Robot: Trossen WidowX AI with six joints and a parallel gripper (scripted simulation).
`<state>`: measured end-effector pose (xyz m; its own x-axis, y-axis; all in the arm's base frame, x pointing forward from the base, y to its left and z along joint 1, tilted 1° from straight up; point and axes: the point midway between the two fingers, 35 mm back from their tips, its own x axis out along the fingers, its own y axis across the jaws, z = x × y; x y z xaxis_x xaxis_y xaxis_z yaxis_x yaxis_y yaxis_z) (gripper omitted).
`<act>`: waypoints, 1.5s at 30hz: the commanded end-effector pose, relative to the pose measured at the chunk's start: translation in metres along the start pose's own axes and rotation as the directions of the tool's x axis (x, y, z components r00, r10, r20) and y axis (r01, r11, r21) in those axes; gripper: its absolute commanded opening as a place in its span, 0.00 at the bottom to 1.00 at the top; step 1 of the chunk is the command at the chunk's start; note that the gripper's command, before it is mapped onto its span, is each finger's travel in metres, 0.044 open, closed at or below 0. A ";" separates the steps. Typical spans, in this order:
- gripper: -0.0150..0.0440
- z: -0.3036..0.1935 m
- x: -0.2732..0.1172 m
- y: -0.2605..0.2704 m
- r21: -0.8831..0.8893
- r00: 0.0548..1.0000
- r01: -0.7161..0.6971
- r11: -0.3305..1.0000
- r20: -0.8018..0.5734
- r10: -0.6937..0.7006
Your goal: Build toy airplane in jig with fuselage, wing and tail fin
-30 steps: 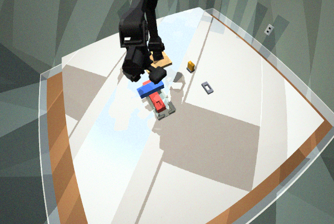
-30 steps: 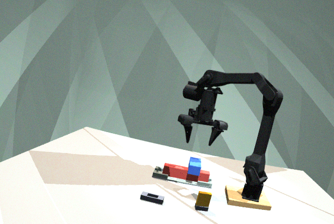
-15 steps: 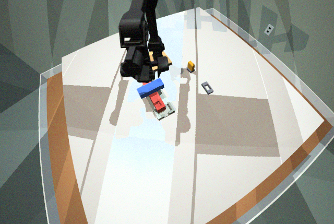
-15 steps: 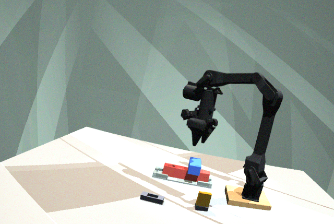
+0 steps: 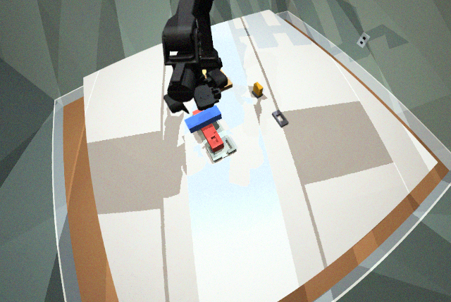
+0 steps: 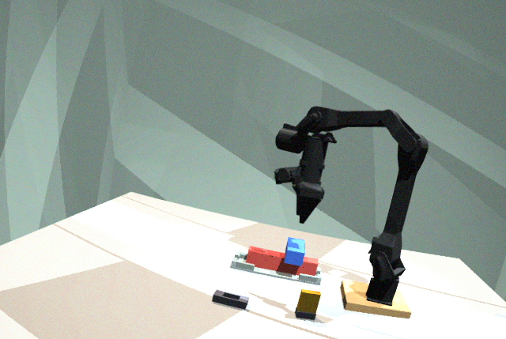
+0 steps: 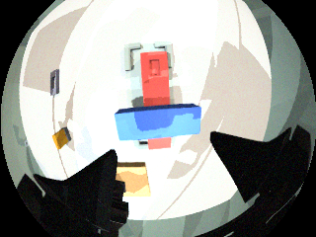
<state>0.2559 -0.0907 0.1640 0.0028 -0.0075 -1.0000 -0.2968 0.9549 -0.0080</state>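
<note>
The red fuselage lies lengthwise in the pale grey jig and looks level. The blue wing lies across its top, seemingly level; its tab and socket are hidden. The small socket near the fuselage's other end shows empty. The orange tail fin stands in a small dark base, away from the jig. My gripper is open and empty, above the wing and clear of it.
A small dark grey holder with a rectangular opening lies on the table beyond the tail fin, on the same side of the jig. The arm stands on a wooden base near the wing end of the jig.
</note>
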 end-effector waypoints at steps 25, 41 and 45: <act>1.00 -0.022 0.001 0.273 -0.012 1.000 -0.021 1.000 -0.003 0.021; 1.00 -0.022 0.072 0.275 -0.012 1.000 -0.021 1.000 -0.003 0.021; 1.00 -0.022 0.074 0.275 -0.012 1.000 -0.021 1.000 -0.003 0.021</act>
<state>0.1530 0.1635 0.0920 -0.0069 0.0086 -0.9999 -0.3121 0.9500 0.0103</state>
